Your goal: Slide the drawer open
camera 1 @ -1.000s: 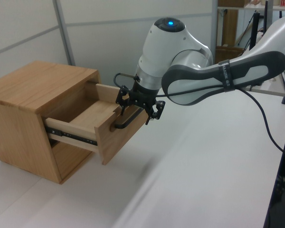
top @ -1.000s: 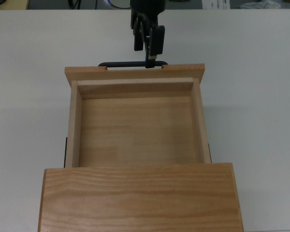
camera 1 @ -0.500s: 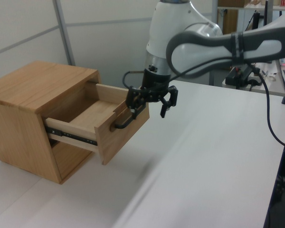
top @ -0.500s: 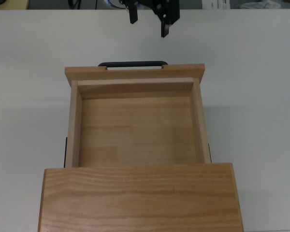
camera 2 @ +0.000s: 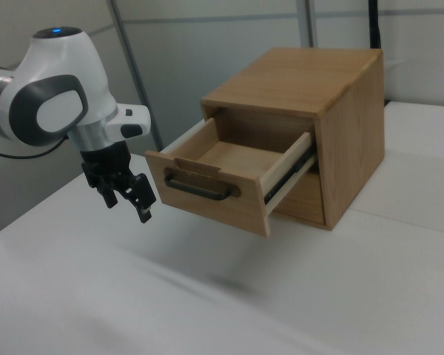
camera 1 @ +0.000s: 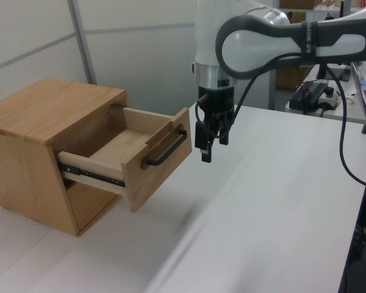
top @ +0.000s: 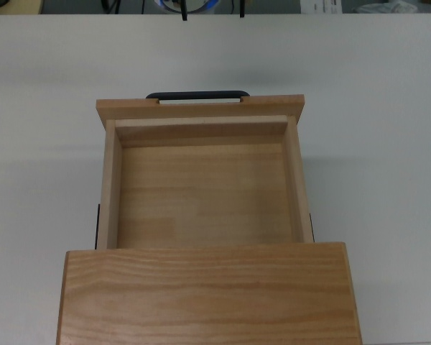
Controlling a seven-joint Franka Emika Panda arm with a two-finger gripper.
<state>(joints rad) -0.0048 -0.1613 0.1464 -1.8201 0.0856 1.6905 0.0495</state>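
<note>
Drawer: one, pulled well out of the cabinet on black side rails, tray empty; in the top view most of its floor shows beyond the cabinet top
Handle: one thin black bar on the front panel, bare, nothing touching it
What changed: a second ago the gripper sat on the handle; half a second ago it had let go and lifted off; now it is clear of the panel
Drawer since then: same place in the top view across all three moments, so it has stopped sliding
Gripper: one, released, fingers apart and pointing down, holding nothing, beside the drawer front in the left view and apart from it
Top view: gripper out of frame past the far edge except for its fingertips
Meaning for task: the opening looks done and the arm is withdrawing
Table: one, white, bare around the cabinet
Count: one arm, one cabinet, one drawer, one handle
</note>
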